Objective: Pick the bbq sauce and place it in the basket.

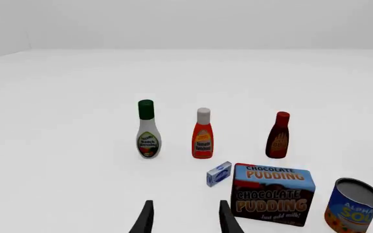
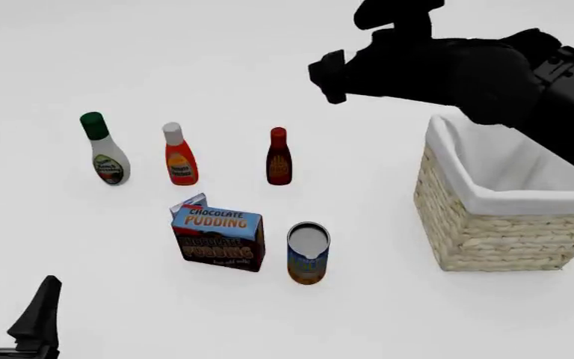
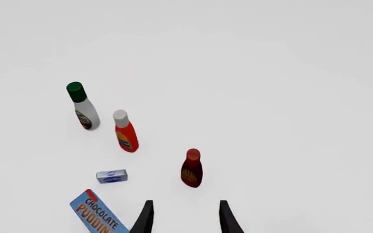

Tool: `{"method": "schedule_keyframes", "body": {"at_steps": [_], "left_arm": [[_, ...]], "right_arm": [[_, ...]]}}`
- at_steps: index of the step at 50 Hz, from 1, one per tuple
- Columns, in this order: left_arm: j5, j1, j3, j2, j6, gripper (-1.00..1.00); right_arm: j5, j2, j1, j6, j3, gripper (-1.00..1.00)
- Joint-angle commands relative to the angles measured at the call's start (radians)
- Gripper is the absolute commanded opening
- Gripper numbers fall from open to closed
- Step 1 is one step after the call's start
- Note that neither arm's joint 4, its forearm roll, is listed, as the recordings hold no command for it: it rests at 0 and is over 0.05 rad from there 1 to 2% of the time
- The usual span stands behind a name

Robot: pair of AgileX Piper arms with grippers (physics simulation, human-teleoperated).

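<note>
The bbq sauce [image 2: 278, 156] stands upright on the desk [image 2: 87, 67], left of the basket [image 2: 507, 224]. Both arms' fingers [image 1: 146, 218] [image 3: 146, 217] are spread, holding nothing.

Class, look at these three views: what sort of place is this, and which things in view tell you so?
Probably a simulated tabletop test scene, not a real kitchen: a bare white table with no room detail, groceries such as the bbq sauce and pudding box, and a lined basket.
</note>
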Motion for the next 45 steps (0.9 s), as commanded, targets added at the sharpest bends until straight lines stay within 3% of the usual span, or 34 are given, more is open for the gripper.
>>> {"method": "schedule_keyframes", "body": {"at_steps": [1, 24, 45], "left_arm": [[0.0, 0.0, 0.0, 0.0, 0.0, 1.0], [0.0, 0.0, 0.0, 0.0, 0.0, 1.0], [0.0, 0.0, 0.0, 0.0, 0.0, 1.0]], "right_arm": [[0.004, 0.11, -0.004, 0.004, -0.081, 1.0], [-0.005, 0.297, -0.014, -0.01, -0.206, 1.0], [0.01, 0.5, -0.006, 0.022, -0.382, 1.0]]}}
